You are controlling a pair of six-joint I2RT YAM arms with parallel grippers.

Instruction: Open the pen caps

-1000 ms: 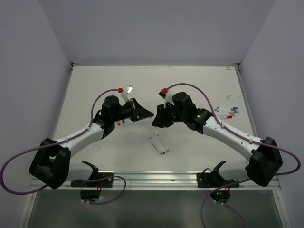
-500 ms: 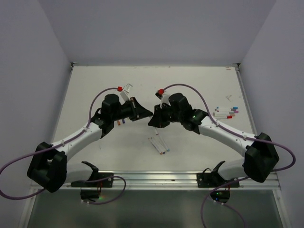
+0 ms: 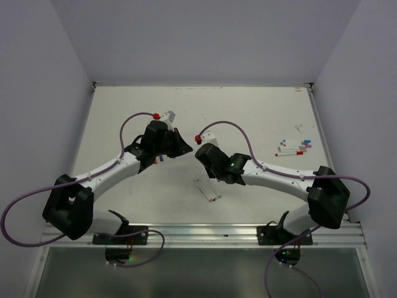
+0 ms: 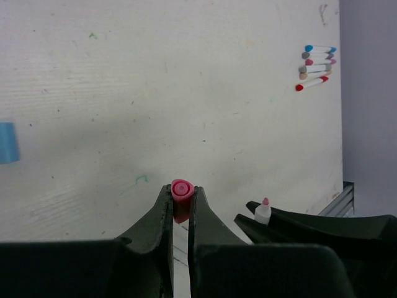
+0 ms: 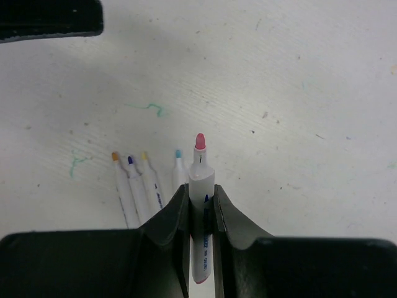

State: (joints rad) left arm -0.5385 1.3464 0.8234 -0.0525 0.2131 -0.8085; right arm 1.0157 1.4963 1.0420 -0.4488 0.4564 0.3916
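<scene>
L arm, top view: reaches in from lower left toward table (image 3: 248, 112) centre. L gripper (image 3: 182, 148) points right, just short of the R one.

L wrist view: L gripper (image 4: 180, 197) clenched on a pink cap (image 4: 181, 188). Cap pinched between both fingertips, closed end facing cam, held clear of the table. No pen in it. Blue patch (image 4: 6, 141) at far left edge of that view, flat on the surface; can't tell what it is.

Centre, top view: R gripper (image 3: 203, 154) faces left toward L gripper; the two are near, not touching. R wrist view: R gripper (image 5: 201, 200) grasping a white pen body (image 5: 201, 192) lengthwise btwn fingers, bare pink tip sticking out past them. Same tip shows in L wrist view at lower right, apart from the cap.

Below the grippers: uncapped pens (image 3: 208, 189) lying side by side on the table, roughly parallel. R wrist view shows four (image 5: 138, 186), tips orange, dk blue, yellow, lt blue, just left of the R fingers.

Far right: capped pens (image 3: 293, 147) in a loose stack near the table's right edge, well apart from both arms. L wrist view (image 4: 316, 65): caps on, blue, grey, pink, tan, red.
</scene>
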